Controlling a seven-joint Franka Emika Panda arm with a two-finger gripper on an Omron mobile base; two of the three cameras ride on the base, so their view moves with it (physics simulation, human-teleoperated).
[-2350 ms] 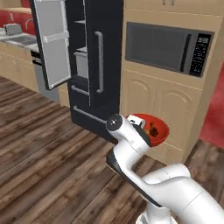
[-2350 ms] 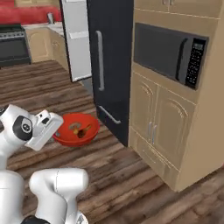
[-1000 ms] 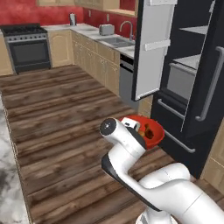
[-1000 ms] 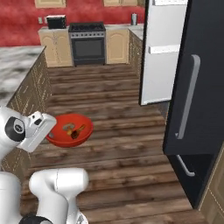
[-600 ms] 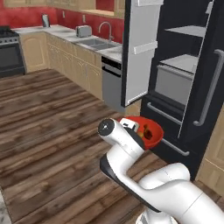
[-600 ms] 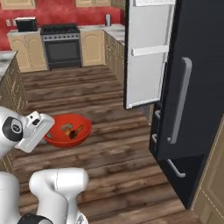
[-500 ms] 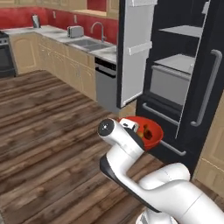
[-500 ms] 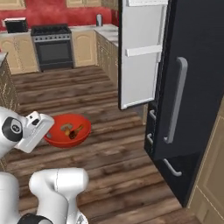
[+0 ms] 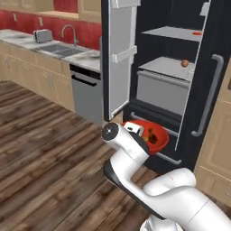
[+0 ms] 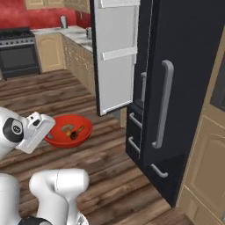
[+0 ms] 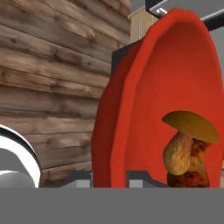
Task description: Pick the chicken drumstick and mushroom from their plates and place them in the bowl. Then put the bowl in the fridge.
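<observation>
Fridge (image 9: 180, 67) doors frame the scene: the tall black unit stands with its left door (image 9: 118, 58) swung wide, pale inner shelves on that door facing the room, while the right door (image 10: 176, 88) with its long grey bar handle (image 10: 161, 105) also stands open in the right base view. Grey inner shelves and a drawer (image 9: 160, 90) show through the opening, with a small round item on the middle shelf and a flat red one on the shelf above, both too small to identify. Beside the fridge run a grey dishwasher (image 9: 87, 92) and a counter with a sink (image 9: 61, 48) and toaster (image 9: 41, 35); a black stove (image 10: 17, 55) sits at the far wall. Over the wooden floor (image 9: 40, 149), just in front of the fridge's lower drawers, the white arm carries the red bowl (image 10: 68, 130) level in mid-air. Its gripper (image 11: 109, 179) is clamped together on the bowl's near rim, one fingertip on each side of the wall in the hand view. Inside the bowl lie the mushroom (image 11: 186, 140), tan-capped, and the browned chicken drumstick (image 11: 194, 168), touching each other.
</observation>
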